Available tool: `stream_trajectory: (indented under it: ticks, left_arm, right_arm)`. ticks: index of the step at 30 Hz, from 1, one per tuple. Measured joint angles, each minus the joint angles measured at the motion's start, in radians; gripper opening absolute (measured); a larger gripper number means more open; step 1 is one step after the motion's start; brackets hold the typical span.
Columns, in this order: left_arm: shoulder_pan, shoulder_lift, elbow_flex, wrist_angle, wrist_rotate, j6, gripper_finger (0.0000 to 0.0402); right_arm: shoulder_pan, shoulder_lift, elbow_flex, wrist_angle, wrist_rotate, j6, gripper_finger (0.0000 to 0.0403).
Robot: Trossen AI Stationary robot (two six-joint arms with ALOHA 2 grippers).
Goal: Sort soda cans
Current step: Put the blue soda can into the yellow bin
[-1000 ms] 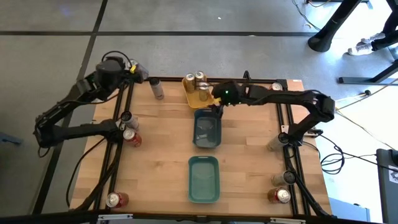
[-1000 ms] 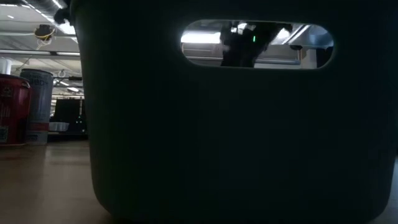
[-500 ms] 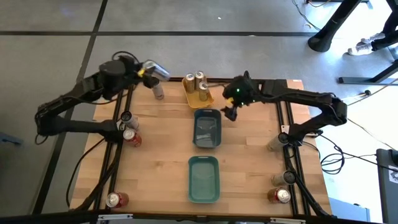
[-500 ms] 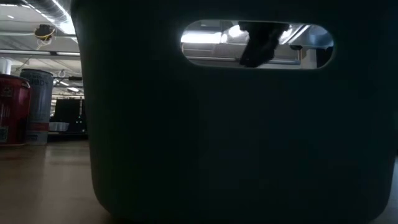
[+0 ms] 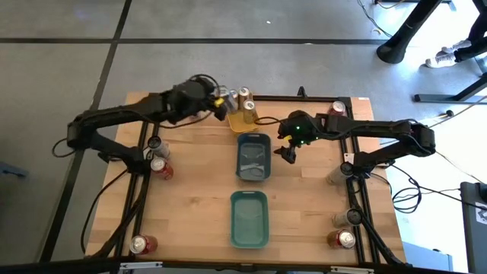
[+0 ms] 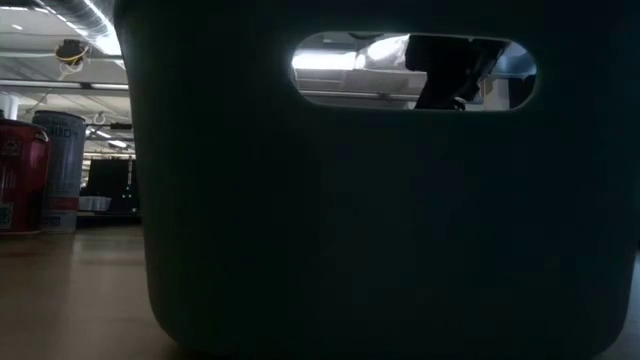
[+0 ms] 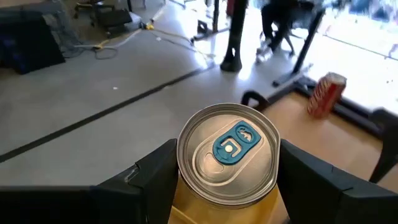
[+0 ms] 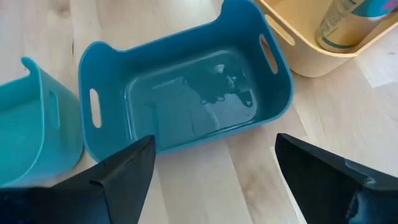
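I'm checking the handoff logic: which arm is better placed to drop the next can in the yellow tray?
Left. The left claw is holding a gold can beside the yellow tray. The right claw is open and empty, beside the teal tray.

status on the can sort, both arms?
Left gripper holding gold can, over the yellow tray. Right gripper open, empty, beside the teal tray. Nothing blocking the drop.
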State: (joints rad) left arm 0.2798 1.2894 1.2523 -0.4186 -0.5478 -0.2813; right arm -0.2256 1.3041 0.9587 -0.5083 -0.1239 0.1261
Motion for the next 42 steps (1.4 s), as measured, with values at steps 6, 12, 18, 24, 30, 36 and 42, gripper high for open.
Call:
stream_trajectory:
  ticks: [6,12,18,24,30,36,42]
  left_arm:
    - [0.011,0.11,0.003,0.0,0.025,-0.001,0.0225]
    - [0.058,0.202,0.003,0.016,0.054,-0.025,0.0225]
    - [0.088,0.288,0.003,0.077,0.052,-0.021,0.0225]
    - [0.098,0.35,0.003,0.124,0.054,0.001,0.0225]
    - [0.113,0.417,0.003,0.124,0.053,0.001,0.0225]
    - [0.114,0.46,0.003,0.145,0.054,0.0,0.0225]
    - [0.114,0.472,0.002,0.15,0.054,0.001,0.0225]
  right_arm:
    - [0.006,0.0,-0.025,0.043,0.001,0.003,0.0331]
    - [0.005,0.0,-0.043,0.048,0.002,0.007,0.0331]
    - [0.005,0.0,-0.06,0.065,0.003,0.008,0.0331]
    - [0.005,0.0,-0.088,0.104,0.004,0.02,0.0331]
    - [0.005,0.0,-0.129,0.154,0.004,0.027,0.0331]
    - [0.005,0.0,-0.137,0.163,0.003,0.027,0.0331]
    - [0.005,0.0,-0.137,0.165,0.003,0.027,0.0331]
